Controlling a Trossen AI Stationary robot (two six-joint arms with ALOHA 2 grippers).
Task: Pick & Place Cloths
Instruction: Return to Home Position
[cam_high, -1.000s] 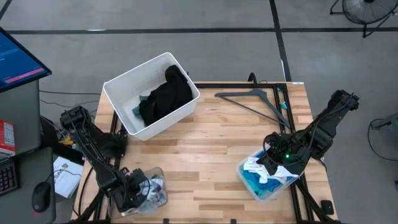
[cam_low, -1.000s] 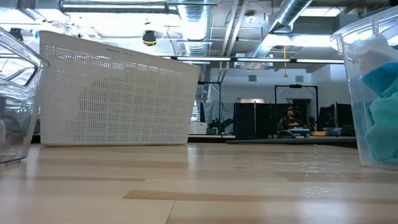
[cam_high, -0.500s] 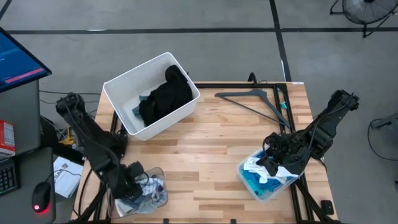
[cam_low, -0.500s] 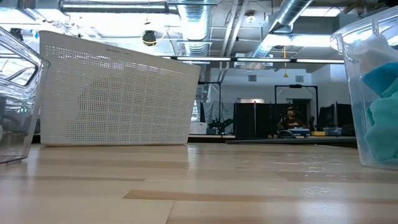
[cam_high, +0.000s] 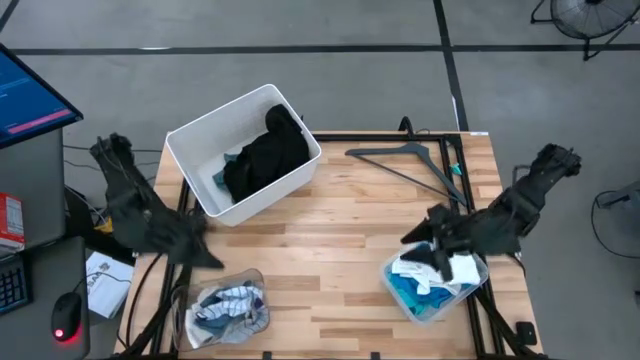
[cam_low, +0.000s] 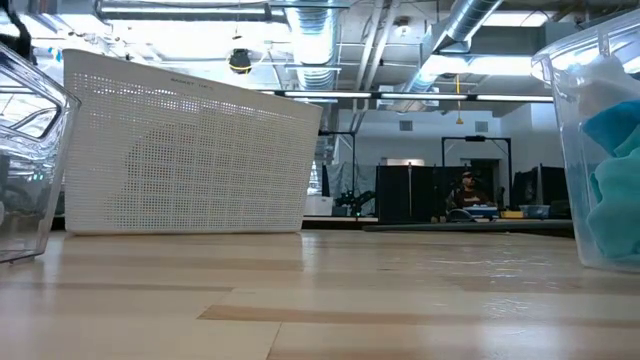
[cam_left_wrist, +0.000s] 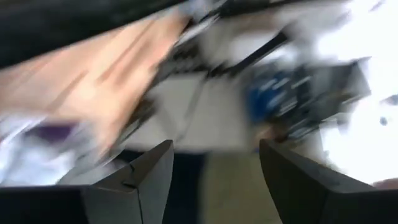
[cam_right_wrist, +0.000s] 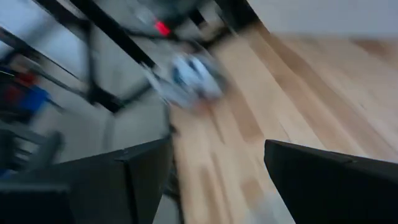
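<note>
Black and dark teal cloths (cam_high: 262, 152) lie in the white bin (cam_high: 190, 135) at the far left. White, grey and blue cloths (cam_high: 228, 303) lie heaped in a clear container (cam_high: 255, 280) at the near left. Turquoise and white cloths (cam_high: 420, 285) fill a second clear container (cam_high: 470, 290) at the near right. My left gripper (cam_high: 208, 260) hovers open just beyond the left container's far left corner, nothing between its fingers (cam_left_wrist: 149, 168). My right gripper (cam_high: 410, 237) hovers open past the right container's far left corner, also with nothing in it (cam_right_wrist: 217, 149).
A black hanger (cam_high: 410, 160) lies at the table's far right. The bare wooden top (cam_high: 330, 260) stretches between the two clear containers. In the low view the white bin (cam_low: 185, 150) stands at the back left and the right container (cam_low: 600, 150) at the right edge.
My left gripper has risen out of the left clear container and drawn back toward the table's far edge; the cloths stay heaped inside. My right gripper has lifted off the right container's cloths and swung toward the table's left.
</note>
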